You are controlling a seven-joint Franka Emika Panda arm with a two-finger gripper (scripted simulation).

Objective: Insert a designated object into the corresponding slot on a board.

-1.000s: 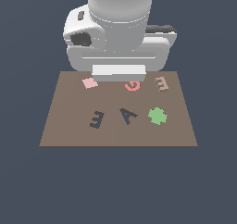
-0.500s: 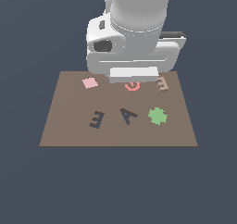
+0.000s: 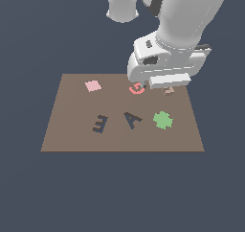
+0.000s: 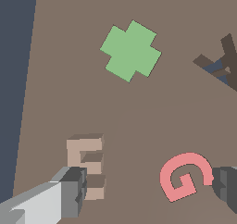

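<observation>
The tan E block point(image 4: 86, 165) lies flat on the brown board point(image 3: 72, 135), near the board's far edge toward the exterior view's right. In the exterior view it is partly hidden behind the hand point(image 3: 165, 84); about its lower half shows below the hand's body. In the wrist view its three short arms point toward the red G piece point(image 4: 185, 176), and its long axis runs along its spine, roughly parallel to the nearby board edge. The block is a raised, light-brown solid with paler top faces and darker notches between the arms. It carries no printed marks; the only readable characters on the board are the letter shapes themselves.

The hand is spread wide. One finger point(image 4: 69, 193) overlaps the lower end of the E block in the wrist view; whether it touches the block cannot be told. The other finger point(image 4: 227, 188) sits just beyond the red G piece. Only the red G piece lies wholly between the two fingers, and nothing is pinched.

The dark E-shaped slot point(image 3: 99, 123) lies toward the exterior view's left, well apart from the tan block. The dark A-shaped recess point(image 3: 132, 119) is beside it, with the green cross point(image 3: 163, 120) further right. A pink square point(image 3: 93, 86) lies near the far left corner.
</observation>
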